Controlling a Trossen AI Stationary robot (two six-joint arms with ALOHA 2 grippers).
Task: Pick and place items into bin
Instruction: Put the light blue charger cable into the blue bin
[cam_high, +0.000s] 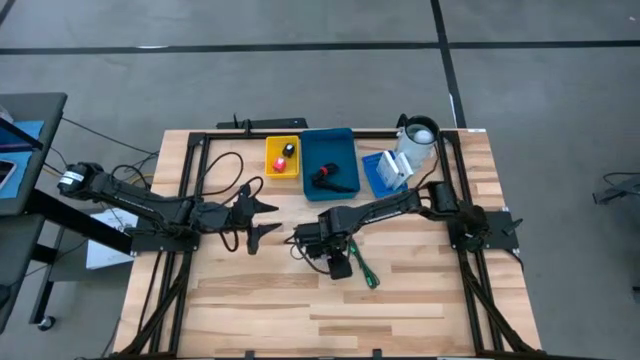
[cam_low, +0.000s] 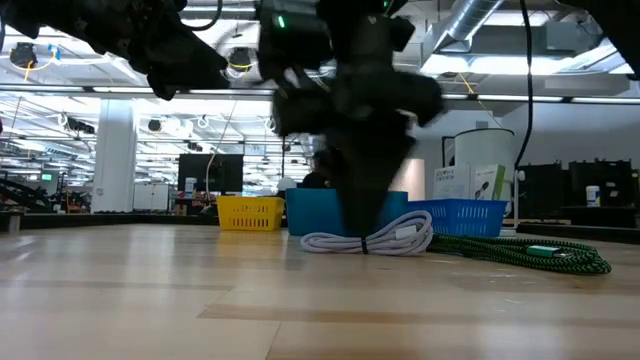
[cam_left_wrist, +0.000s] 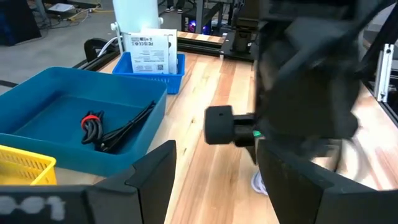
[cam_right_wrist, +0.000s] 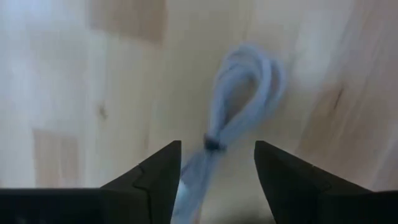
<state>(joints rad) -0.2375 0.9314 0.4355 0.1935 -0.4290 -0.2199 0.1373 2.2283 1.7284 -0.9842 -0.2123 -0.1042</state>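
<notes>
white cable (cam_right_wrist: 233, 112) blurred, right gripper (cam_right_wrist: 217, 163) covering it

desk (cam_high: 400, 300): bare wood in front of blue bin (cam_high: 330, 152) | obstacles: white cable (cam_low: 370, 240) and green cable (cam_high: 366, 272) just before bin, right arm above

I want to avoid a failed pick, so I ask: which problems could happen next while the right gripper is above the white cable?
1. The right gripper hangs open over the bundled white cable. The loop is soft, so the fingers may catch only one strand and the bundle could slip or unwind.
2. The green braided cable lies on the table close beside it and might be dragged along.
3. The left gripper waits open nearby, so the route to the blue bin may be tight.
</notes>
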